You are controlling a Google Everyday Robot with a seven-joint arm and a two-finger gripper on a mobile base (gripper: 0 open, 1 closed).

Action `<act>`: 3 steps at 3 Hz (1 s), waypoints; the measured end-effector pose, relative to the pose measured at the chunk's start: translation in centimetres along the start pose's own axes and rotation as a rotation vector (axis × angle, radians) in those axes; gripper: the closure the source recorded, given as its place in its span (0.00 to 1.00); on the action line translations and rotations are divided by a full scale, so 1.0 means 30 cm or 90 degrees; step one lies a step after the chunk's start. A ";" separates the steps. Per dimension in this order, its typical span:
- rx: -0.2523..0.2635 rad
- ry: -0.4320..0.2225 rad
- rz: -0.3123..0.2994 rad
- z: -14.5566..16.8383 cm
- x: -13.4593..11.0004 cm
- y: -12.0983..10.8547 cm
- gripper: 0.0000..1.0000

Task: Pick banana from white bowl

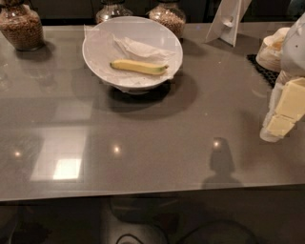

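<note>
Your gripper (284, 116) hangs at the right edge of the scene, well above the grey table (143, 147) and well apart from the work. It carries nothing, but you cannot tell from this view whether it is spread or closed, so check that before you commit.

The banana (139, 67) lies on its side inside the white bowl (151, 29), which stands at the far left-centre of the table. The fruit runs left to right, its dark tip pointing right, and it rests on crumpled white paper (138, 47) towards the near side of the bowl.

Expect it to be light and fairly firm, but easily bruised: the skin gives under a hard squeeze. The peel is smooth and a little slick, and the slim rounded body will likely roll on the paper if you nudge it from one side only. Take hold at the middle of its length, where it is thickest, with the jaws set across the short axis. Avoid the tapering tip.

Come down from above. The bowl is shallow, but its raised rim and small foot mean a sideways knock could tip or slide it. The loose paper may snag or lift with the fruit.

Two jars (167, 14) stand just behind the bowl, so leave room on the far side.
</note>
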State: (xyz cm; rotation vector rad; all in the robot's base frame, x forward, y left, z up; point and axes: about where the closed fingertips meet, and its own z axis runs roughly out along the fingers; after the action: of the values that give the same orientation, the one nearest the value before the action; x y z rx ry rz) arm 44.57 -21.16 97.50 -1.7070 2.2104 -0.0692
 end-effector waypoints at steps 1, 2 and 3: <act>0.003 -0.069 0.006 0.057 -0.087 -0.060 0.00; 0.025 -0.153 0.015 0.123 -0.243 -0.179 0.00; 0.050 -0.215 0.022 0.188 -0.410 -0.307 0.00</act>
State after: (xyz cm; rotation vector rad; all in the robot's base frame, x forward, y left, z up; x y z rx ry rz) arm 57.47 -11.10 97.42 -1.5122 1.9599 0.1291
